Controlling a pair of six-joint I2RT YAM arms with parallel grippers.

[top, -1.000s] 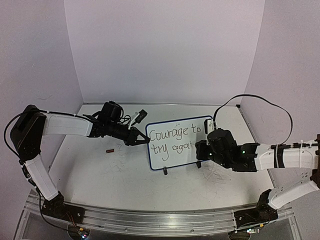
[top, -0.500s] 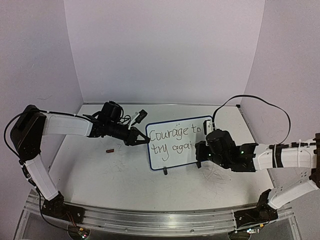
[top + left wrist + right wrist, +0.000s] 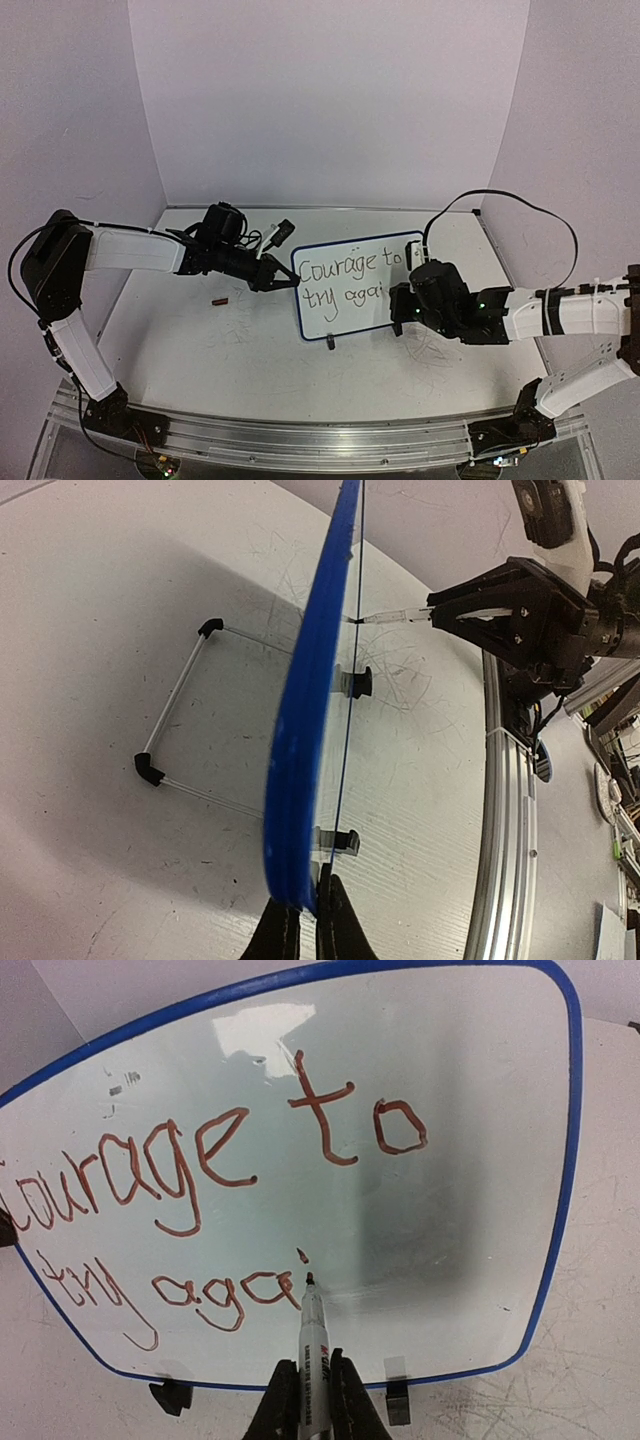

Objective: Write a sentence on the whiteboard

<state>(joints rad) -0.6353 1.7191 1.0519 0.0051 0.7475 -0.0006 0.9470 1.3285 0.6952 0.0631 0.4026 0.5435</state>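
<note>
Top external view: the whiteboard (image 3: 350, 320) stands on the table (image 3: 250, 350) at middle frame. Its long axis runs left to right and rises slightly toward the right. Its written face is turned toward the lower edge of the picture.

The sentence (image 3: 345, 268) sits in two lines that follow that long axis. It reads "Courage to" above and "try agai" below.

The left pincer (image 3: 292, 281) reaches in from the left and is clamped on the board's left edge. From the left wrist camera the board is seen edge-on as a blue strip running from bottom centre to the top, with the fingers closed on its frame at the bottom.

The right pincer (image 3: 313, 1375) is closed around a marker (image 3: 312, 1325). In the right wrist picture the marker's long axis runs from bottom centre upward. Its tip touches the white face at the "i" of the lower line, right of centre. The letters look red-brown here.
</note>
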